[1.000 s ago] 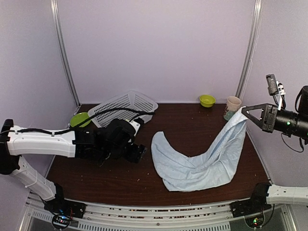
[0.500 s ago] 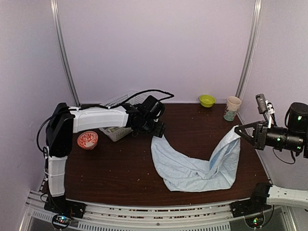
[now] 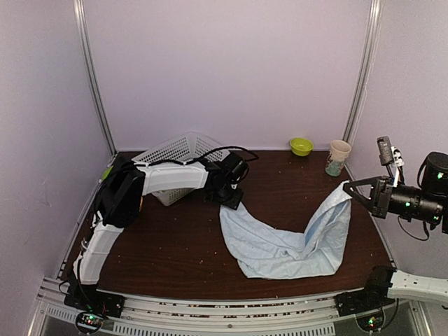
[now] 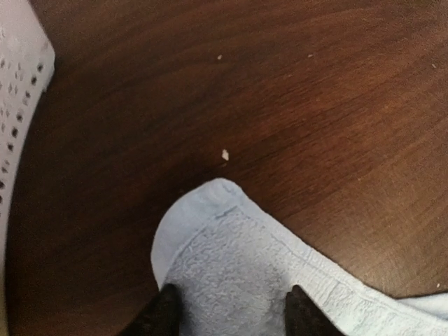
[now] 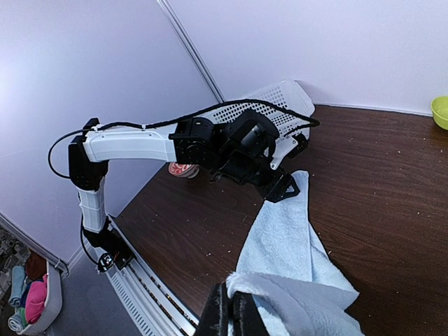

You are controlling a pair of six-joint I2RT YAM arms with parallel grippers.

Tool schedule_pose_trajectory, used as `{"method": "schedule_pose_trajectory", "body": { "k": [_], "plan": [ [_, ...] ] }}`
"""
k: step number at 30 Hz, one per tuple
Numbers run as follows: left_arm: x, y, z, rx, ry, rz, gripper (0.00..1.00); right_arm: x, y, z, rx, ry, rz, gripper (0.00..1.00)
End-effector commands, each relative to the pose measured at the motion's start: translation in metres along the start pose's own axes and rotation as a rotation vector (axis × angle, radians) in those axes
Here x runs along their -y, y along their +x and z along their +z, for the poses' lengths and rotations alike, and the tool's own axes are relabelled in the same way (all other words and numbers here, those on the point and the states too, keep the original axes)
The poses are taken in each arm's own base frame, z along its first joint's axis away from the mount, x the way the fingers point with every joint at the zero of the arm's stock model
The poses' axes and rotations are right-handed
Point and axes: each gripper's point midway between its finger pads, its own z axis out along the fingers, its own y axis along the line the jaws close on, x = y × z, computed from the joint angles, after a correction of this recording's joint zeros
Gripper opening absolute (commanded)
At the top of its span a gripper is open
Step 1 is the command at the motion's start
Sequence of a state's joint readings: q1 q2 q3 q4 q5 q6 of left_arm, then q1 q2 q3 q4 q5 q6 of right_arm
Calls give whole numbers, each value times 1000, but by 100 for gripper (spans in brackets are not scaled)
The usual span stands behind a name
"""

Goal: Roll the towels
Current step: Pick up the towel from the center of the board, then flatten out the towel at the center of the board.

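A nubby pale blue terry towel (image 3: 280, 248) curves across the dark wood table (image 3: 168, 245). The right gripper (image 3: 352, 187) pinches one raised corner; the left gripper (image 4: 231, 311) has its fingers apart, straddling the opposite rounded corner.

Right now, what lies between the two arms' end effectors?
The pale blue towel spans that stretch in the top view: one end lifted in the right end effector, the other corner flat on the table under the left end effector.

One blue towel (image 3: 280, 248); one mesh basket (image 3: 182, 147); one green bowl (image 3: 302, 145); one cup (image 3: 339, 155).
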State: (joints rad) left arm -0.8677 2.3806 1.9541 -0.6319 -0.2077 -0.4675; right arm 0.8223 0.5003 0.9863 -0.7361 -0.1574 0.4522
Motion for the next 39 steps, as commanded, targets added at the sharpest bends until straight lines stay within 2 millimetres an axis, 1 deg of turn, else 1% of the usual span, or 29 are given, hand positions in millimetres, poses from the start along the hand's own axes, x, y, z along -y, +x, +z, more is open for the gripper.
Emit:
{"method": "schedule_pose_trajectory", "body": {
  "k": [1,2,3,4,5,7,8,10,12,13,14,16,17,18,19,20,22,23,25,27,29,32,34,36,37,39],
  "plan": [
    [1,2,7,-18,10,16,31,-4,-8,0,27,-15,9,0],
    [-1,1,5,-13,5,16,20,-4,-9,0,29,-17,10,0],
    [-2,-3,0,1,3,18,7,-5,-10,1,32,-17,13,0],
    [-6,-12,-13,31,-4,13,0,-5,-12,0,38,-16,13,0],
    [-9,-20,-25,66,-10,8,0,-5,-13,0,42,-15,15,0],
    [-18,-33,-60,138,-25,-7,0,-6,-19,0,57,-9,15,0],
    [-24,-42,-85,187,-32,-21,0,-6,-22,1,67,-7,14,0],
    [-40,-57,-143,287,-44,-56,0,-10,-33,3,85,-11,3,0],
    [-57,-62,-207,395,-56,-89,0,-21,-50,5,105,-36,-25,0],
    [-65,-64,-244,458,-57,-104,0,-29,-62,5,120,-52,-38,0],
    [-73,-62,-278,516,-55,-113,0,-37,-75,3,139,-67,-55,0],
    [-83,-52,-339,621,-37,-119,0,-55,-103,-4,186,-110,-78,0],
    [-86,-44,-362,661,-17,-121,0,-61,-116,-8,212,-122,-79,0],
    [-88,-32,-381,692,8,-127,0,-64,-123,-10,227,-126,-77,0],
    [-90,-18,-389,703,37,-141,0,-65,-127,-10,235,-125,-72,0],
    [-90,-4,-394,712,79,-161,0,-59,-123,-4,228,-101,-60,0],
    [-83,29,-384,705,158,-183,0,-38,-104,9,204,-29,-21,0],
    [-77,45,-375,703,194,-193,0,-26,-90,14,187,8,0,0],
    [-62,76,-350,661,272,-220,0,5,-62,23,149,119,45,0],
    [-42,109,-314,581,323,-221,0,35,-33,26,110,233,84,0],
    [-22,130,-292,531,342,-210,0,61,-5,25,76,332,120,0],
    [-5,155,-262,448,310,-194,0,88,33,26,35,413,163,0],
    [0,169,-246,394,273,-185,0,99,54,27,19,430,201,0],
    [0,178,-237,356,236,-181,0,105,69,29,9,436,232,0],
    [-1,182,-235,338,218,-179,7,107,74,29,7,435,245,0],
    [-2,190,-231,305,198,-177,27,110,82,30,-1,438,254,0]
  ]
}}
